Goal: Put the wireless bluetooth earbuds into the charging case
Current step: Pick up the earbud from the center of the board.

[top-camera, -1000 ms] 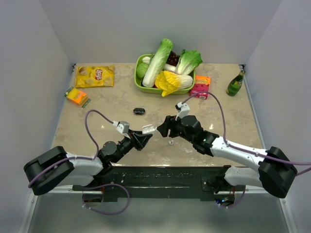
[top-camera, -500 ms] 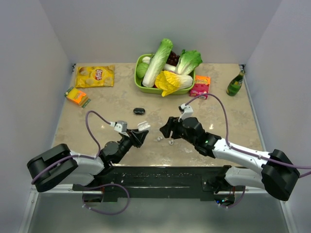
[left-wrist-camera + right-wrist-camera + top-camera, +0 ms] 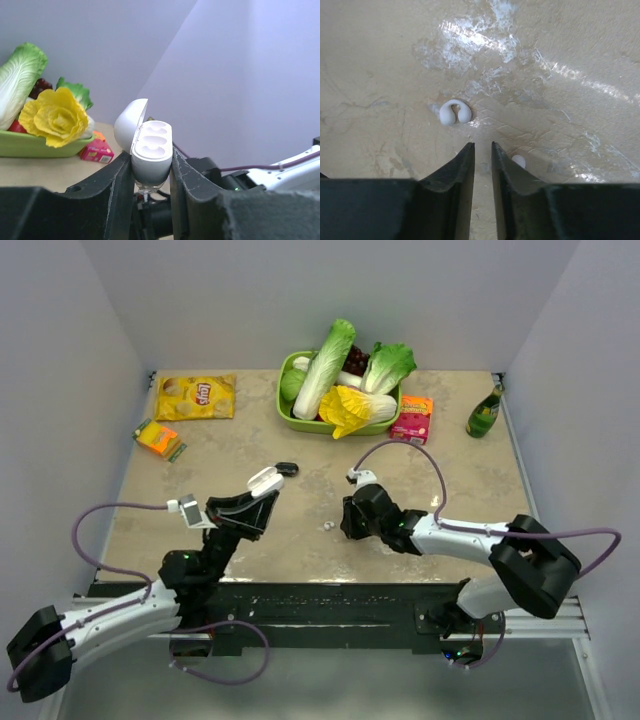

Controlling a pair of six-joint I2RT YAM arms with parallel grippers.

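Note:
The white charging case [image 3: 151,150] is open, lid [image 3: 131,124] tipped back, with two empty sockets showing. My left gripper [image 3: 151,172] is shut on its lower body and holds it raised above the table; in the top view the case [image 3: 265,478] sits at the tip of the left gripper [image 3: 260,490]. My right gripper [image 3: 483,146] points down at the table with a narrow gap between its jaws and nothing in it. A white C-shaped earbud [image 3: 455,112] lies just beyond its tips. A second earbud [image 3: 519,161] peeks out beside the right finger. One earbud [image 3: 328,526] shows left of the right gripper [image 3: 346,519].
A small black oval object [image 3: 287,469] lies just beyond the case. A green tray [image 3: 286,410] of vegetables stands at the back, with a pink box [image 3: 411,420], a green bottle [image 3: 485,412], a yellow chip bag [image 3: 195,397] and an orange packet [image 3: 158,438].
My left arm has drawn back to the left and lifted the case higher. My right gripper has swung down and back over the earbuds on the table.

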